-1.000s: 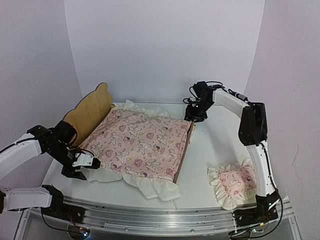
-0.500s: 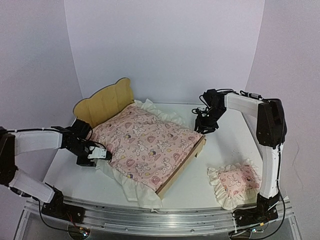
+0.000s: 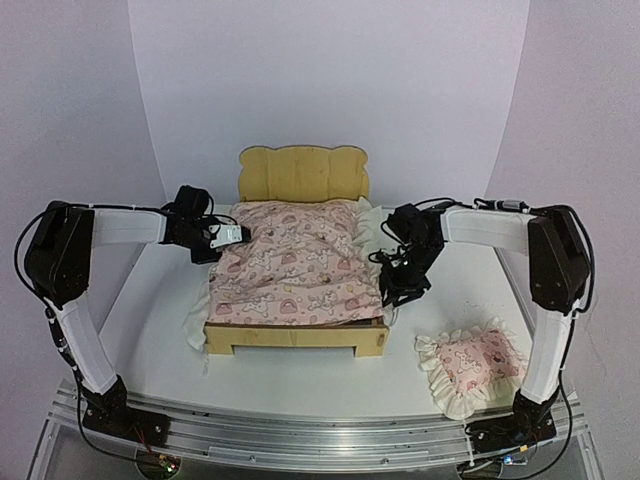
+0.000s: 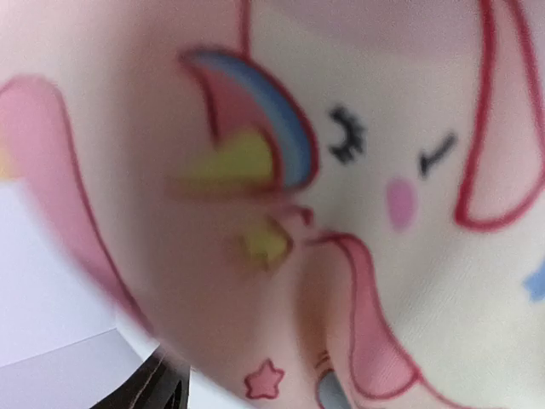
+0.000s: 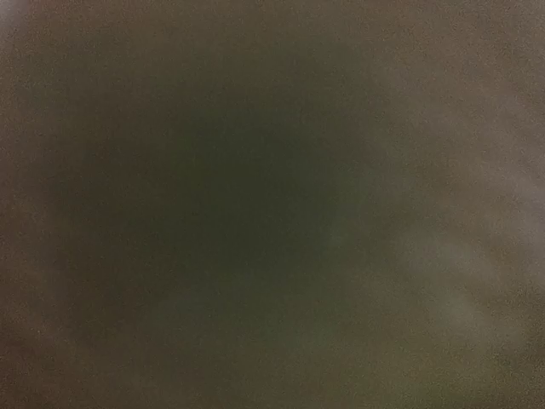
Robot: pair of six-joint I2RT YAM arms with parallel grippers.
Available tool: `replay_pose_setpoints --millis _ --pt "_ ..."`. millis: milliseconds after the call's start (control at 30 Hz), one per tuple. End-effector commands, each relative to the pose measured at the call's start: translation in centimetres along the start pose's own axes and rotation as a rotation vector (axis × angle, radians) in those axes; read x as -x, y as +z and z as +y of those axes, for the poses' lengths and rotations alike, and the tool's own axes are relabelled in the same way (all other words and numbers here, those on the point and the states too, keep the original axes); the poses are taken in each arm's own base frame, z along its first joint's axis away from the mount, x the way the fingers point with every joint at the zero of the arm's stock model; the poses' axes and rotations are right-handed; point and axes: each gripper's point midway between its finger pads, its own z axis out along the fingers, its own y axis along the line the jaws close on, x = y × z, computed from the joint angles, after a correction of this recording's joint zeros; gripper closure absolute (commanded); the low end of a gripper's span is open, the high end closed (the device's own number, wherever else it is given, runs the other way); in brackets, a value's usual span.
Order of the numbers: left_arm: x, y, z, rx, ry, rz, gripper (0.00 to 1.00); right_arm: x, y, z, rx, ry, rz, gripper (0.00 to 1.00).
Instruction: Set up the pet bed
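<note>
The pet bed stands square to the camera in the middle of the table, its plywood headboard at the back. The pink heart-print mattress lies on it and hides all but the front of the base. My left gripper is pressed against the mattress's left edge near the headboard. The left wrist view is filled with printed cloth, with only a black fingertip showing at the bottom left. My right gripper is down at the bed's right rail. The right wrist view is a dark blur.
The small pink ruffled pillow lies at the front right of the table, near the right arm's base. The mattress's white ruffle hangs over the bed's left side. A white backdrop rises just behind the headboard.
The bed with its mattress has swung round from lying slantwise, headboard at the left, to square with the headboard at the back. Both grippers moved with its sides.
</note>
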Motion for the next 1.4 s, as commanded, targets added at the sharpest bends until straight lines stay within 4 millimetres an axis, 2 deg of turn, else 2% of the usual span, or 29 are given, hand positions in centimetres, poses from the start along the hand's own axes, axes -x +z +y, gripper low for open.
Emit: replay_pose_setpoints --millis 0,200,300,400,467,533,633,800,867,933,1000,1100,1167,1233,1300,1367 --pt "4.2 -0.4 3.3 0.047 -0.076 -0.174 0.39 -1.7 -0.4 12.0 0.243 -0.139 -0.101 0.58" --pt "0.0 -0.8 6.7 0.056 -0.223 -0.151 0.32 -2.5 2.0 20.5 0.342 -0.212 -0.191 0.59" --pt "-3.0 -1.5 8.8 0.096 -0.275 -0.113 0.28 -2.6 2.6 23.1 0.364 -0.277 -0.198 0.59" --pt "-6.3 -2.6 10.7 0.141 -0.359 -0.059 0.25 -3.2 1.9 23.8 0.375 -0.354 -0.187 0.58" --pt "-9.0 -3.9 11.4 0.156 -0.447 -0.020 0.25 -3.7 0.4 22.6 0.314 -0.448 -0.199 0.56" --pt "-10.7 -5.5 11.5 0.168 -0.512 0.000 0.25 -3.9 -1.3 19.3 0.231 -0.461 -0.183 0.54" --pt "-12.2 -8.8 12.1 0.212 -0.595 0.005 0.24 -2.1 -4.9 14.3 0.179 -0.368 -0.216 0.53" --pt "-11.1 -14.4 12.1 0.210 -0.667 -0.020 0.24 3.5 -12.4 7.0 0.052 -0.274 -0.426 0.48" --pt "-10.3 -16.2 10.7 0.169 -0.643 -0.027 0.25 6.3 -14.9 4.7 0.026 -0.248 -0.501 0.47" --pt "-9.8 -17.2 8.1 0.107 -0.593 -0.030 0.26 9.4 -16.8 3.0 0.023 -0.239 -0.570 0.44" --pt "-9.3 -18.2 4.6 0.023 -0.536 -0.034 0.26 12.4 -17.8 2.3 0.037 -0.273 -0.625 0.41" --pt "-8.5 -19.6 -1.9 -0.159 -0.446 -0.054 0.27 17.1 -19.6 2.1 0.107 -0.326 -0.713 0.39" --pt "-7.8 -20.7 -5.8 -0.269 -0.385 -0.082 0.27 19.3 -19.5 2.3 0.135 -0.365 -0.737 0.39" --pt "-7.8 -21.4 -9.5 -0.360 -0.343 -0.091 0.27 20.4 -18.5 2.8 0.167 -0.415 -0.736 0.39" --pt "-8.3 -21.2 -11.9 -0.399 -0.340 -0.077 0.27 21.5 -18.3 3.0 0.177 -0.425 -0.766 0.39" --pt "-8.9 -20.5 -13.2 -0.393 -0.348 -0.059 0.26 22.6 -18.2 2.5 0.159 -0.404 -0.816 0.41"
